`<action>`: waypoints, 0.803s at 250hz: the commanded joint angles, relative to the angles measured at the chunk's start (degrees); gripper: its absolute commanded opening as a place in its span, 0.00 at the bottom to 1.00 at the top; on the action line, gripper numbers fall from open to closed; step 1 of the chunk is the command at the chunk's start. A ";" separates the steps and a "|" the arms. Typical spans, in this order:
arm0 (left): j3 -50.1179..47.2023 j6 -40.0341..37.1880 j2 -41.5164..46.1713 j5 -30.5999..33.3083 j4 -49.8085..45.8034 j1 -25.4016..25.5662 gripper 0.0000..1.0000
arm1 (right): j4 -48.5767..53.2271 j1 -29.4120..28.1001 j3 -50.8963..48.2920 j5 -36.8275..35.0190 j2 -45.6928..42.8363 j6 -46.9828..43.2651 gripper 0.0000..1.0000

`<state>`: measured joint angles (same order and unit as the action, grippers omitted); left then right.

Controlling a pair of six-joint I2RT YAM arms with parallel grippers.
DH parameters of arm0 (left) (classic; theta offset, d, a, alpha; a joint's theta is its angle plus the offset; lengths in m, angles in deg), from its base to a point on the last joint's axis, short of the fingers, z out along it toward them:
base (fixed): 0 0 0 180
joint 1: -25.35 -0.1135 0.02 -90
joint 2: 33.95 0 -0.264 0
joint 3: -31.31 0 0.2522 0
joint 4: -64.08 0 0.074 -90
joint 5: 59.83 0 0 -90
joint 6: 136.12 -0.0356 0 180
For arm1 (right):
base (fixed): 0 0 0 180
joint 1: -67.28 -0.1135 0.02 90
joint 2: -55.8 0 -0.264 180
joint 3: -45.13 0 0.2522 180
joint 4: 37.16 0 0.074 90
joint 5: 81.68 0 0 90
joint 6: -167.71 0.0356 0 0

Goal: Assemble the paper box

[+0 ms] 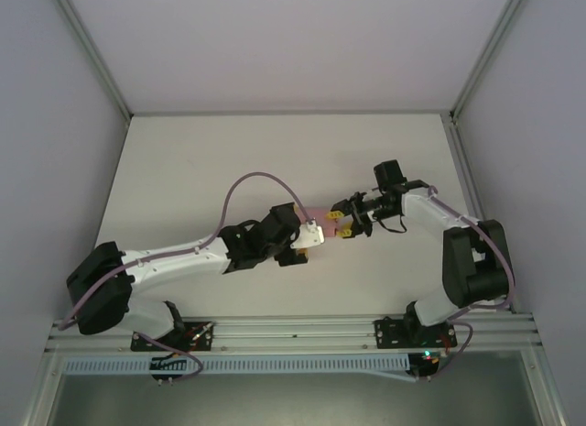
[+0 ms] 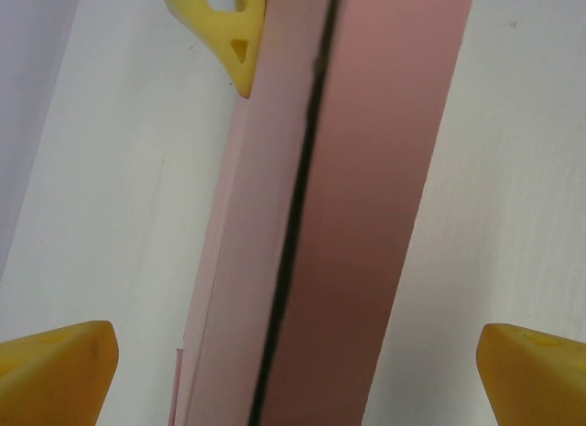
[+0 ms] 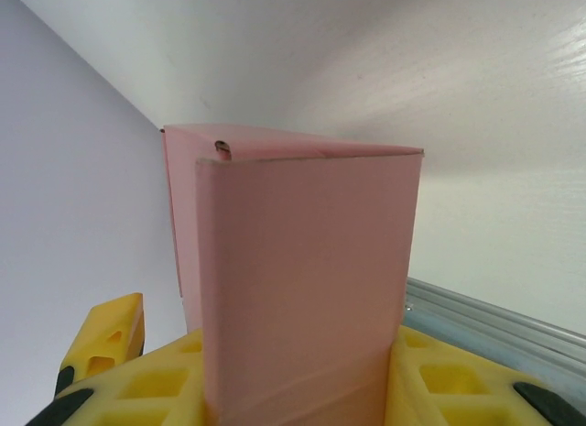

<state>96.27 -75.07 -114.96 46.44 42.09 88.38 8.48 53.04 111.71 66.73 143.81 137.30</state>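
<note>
The paper box (image 1: 323, 213) is a pale pink, folded rectangular box held above the table between the two arms. My right gripper (image 1: 347, 222) is shut on one end of it. In the right wrist view the paper box (image 3: 307, 261) rises from between the yellow fingers (image 3: 439, 376), which press both of its sides. My left gripper (image 1: 309, 235) stands wide open at the box's other end. In the left wrist view the paper box (image 2: 348, 215) runs up between the yellow fingertips (image 2: 55, 369), apart from both, with a dark seam along its length. The right gripper's yellow finger (image 2: 229, 32) touches its far end.
The white table (image 1: 275, 160) lies inside pale walls with metal corner posts. An aluminium rail (image 1: 293, 333) carries both arm bases at the near edge. A purple cable (image 1: 240, 190) loops above the left arm.
</note>
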 commanded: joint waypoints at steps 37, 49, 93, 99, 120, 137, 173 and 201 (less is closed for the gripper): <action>0.75 -1.02 0.17 1.32 -0.19 0.17 0.91 | 7.75 0.42 1.85 3.23 0.69 -5.30 0.32; 0.75 -1.34 0.32 2.23 0.55 0.28 0.85 | 8.89 0.35 1.76 3.15 0.86 -6.09 0.32; -0.12 -3.09 0.84 4.45 3.14 0.27 0.72 | 10.52 0.34 1.89 3.28 0.44 -7.88 0.33; -0.11 -3.13 0.81 4.56 3.34 0.18 0.69 | 10.57 0.28 1.80 3.28 0.43 -8.07 0.34; -0.10 -3.89 0.83 4.71 4.79 0.26 0.62 | 10.33 0.26 1.25 4.16 0.61 -8.11 0.36; 0.33 -4.73 0.73 4.80 5.62 0.17 0.59 | 10.01 0.12 0.97 4.14 0.36 -8.00 0.37; 0.69 -5.75 0.11 5.08 5.87 0.01 0.50 | 9.65 -0.08 0.83 3.88 -0.61 -7.73 0.44; 0.75 -5.77 -0.17 4.82 5.53 -0.26 0.47 | 9.70 -0.05 0.50 2.81 -1.40 -8.22 0.50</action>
<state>96.27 -79.79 -114.98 48.19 43.18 88.90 14.84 53.67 112.51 69.40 144.18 131.92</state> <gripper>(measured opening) 0.492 0.467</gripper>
